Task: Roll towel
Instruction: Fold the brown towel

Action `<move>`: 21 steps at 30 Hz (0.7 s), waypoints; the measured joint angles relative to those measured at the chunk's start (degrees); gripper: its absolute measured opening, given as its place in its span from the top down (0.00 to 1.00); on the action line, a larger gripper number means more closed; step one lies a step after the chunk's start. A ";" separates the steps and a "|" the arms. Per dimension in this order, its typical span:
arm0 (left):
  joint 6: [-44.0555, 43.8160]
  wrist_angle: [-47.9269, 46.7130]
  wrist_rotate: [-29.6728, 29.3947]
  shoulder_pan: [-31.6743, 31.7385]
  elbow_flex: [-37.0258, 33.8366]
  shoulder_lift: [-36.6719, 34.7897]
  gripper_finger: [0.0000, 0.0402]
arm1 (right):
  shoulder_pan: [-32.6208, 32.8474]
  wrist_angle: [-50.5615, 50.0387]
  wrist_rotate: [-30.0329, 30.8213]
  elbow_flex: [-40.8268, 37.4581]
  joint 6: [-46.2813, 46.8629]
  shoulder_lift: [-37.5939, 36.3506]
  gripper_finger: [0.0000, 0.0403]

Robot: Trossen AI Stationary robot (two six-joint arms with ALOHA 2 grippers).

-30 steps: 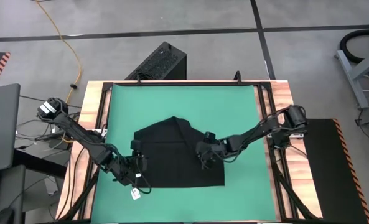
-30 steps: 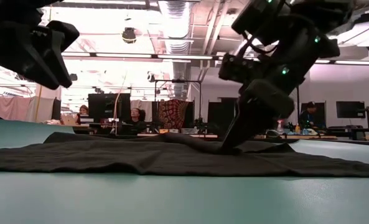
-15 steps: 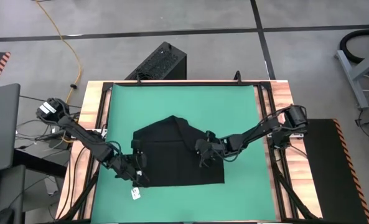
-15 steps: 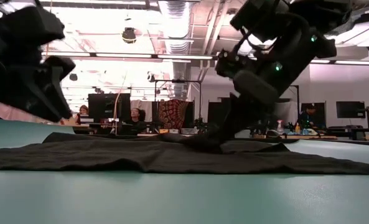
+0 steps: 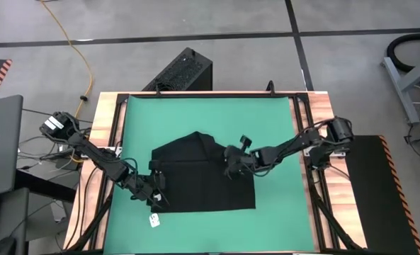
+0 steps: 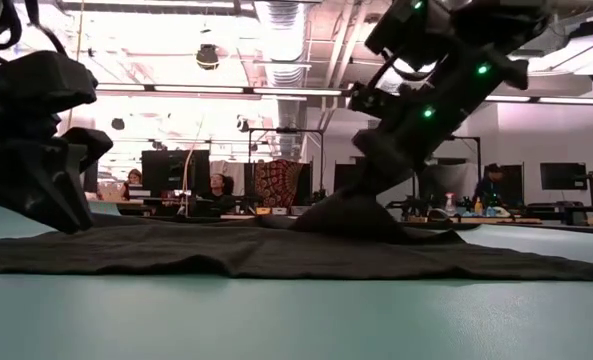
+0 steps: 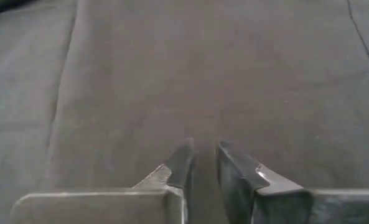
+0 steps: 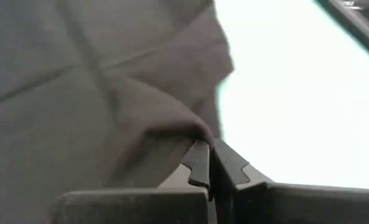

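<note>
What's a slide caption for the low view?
Right gripper pinches the black towel into a raised peak on the green table; left gripper sits low at the towel's edge.

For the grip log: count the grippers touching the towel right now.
2. The right gripper is shut on a raised fold of the towel at its right side; the left gripper presses its near-left part.

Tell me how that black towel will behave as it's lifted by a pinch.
Probably floppy: where the right gripper pinches the towel, the cloth tents into a soft peak. Likely light, since the rest lies flat and thin. It should drape and sag, not hold shape.
</note>
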 joint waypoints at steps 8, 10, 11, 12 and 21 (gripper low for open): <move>-0.20 -1.09 0.04 0.00 0.00 0.00 0.95 | -9.31 -3.64 7.28 0.00 -0.06 -0.04 0.95; -0.31 -1.11 0.04 0.00 0.00 0.00 0.95 | -11.64 -4.53 7.28 0.00 -0.06 -0.04 0.95; -0.31 -1.10 0.04 0.00 0.00 0.00 0.95 | -12.77 -4.75 7.30 0.00 -0.07 -0.04 0.95; -0.31 -1.12 0.04 0.00 0.00 0.00 0.95 | -13.81 -5.02 7.30 0.00 -0.06 -0.04 0.95; -2.78 -3.50 -0.09 0.00 0.00 0.00 0.95 | -21.68 -10.92 7.23 0.02 -1.18 -0.16 0.84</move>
